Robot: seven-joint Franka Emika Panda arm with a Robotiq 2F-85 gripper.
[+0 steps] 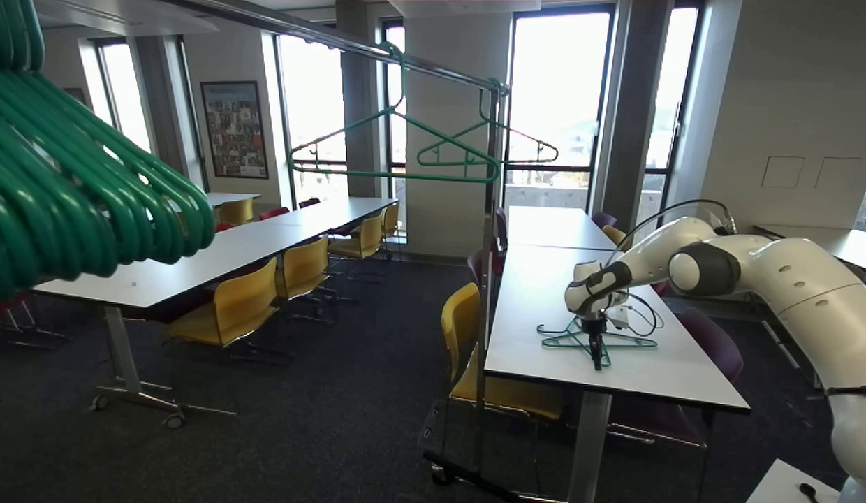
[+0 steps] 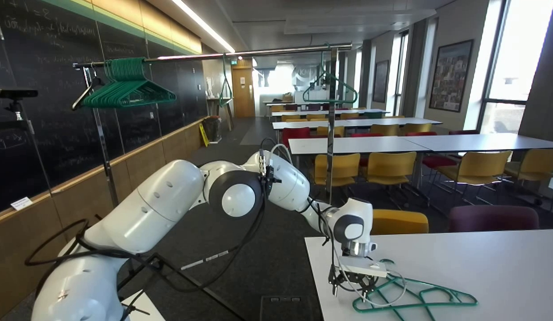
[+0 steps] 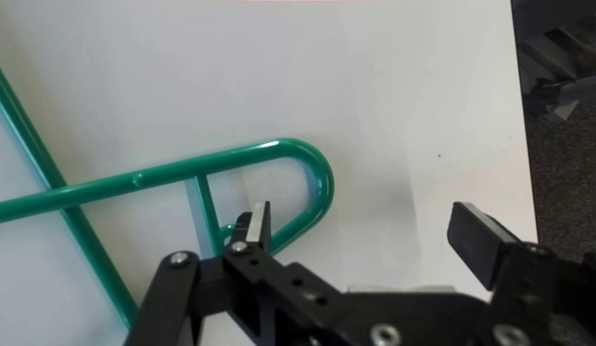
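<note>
Poised over the surface [image 3: 384,77] with end effector [image 3: 359,222] spread wide! Right at the end of a green hanger [image 3: 182,169].

In an exterior view, the arm [image 2: 234,199] extends over the table [image 2: 508,261], fingers [image 2: 334,281] spread near crossed hangers [image 2: 432,305] lying there. Bunched hangers [image 2: 122,91] fill one end of a rail [image 2: 276,51] before a chalkboard [image 2: 58,84]; two lone hangers [image 2: 316,101] hang farther along. A yellow chair [image 2: 399,222] and a purple chair [image 2: 493,219] stand at the table's far edge.
</note>
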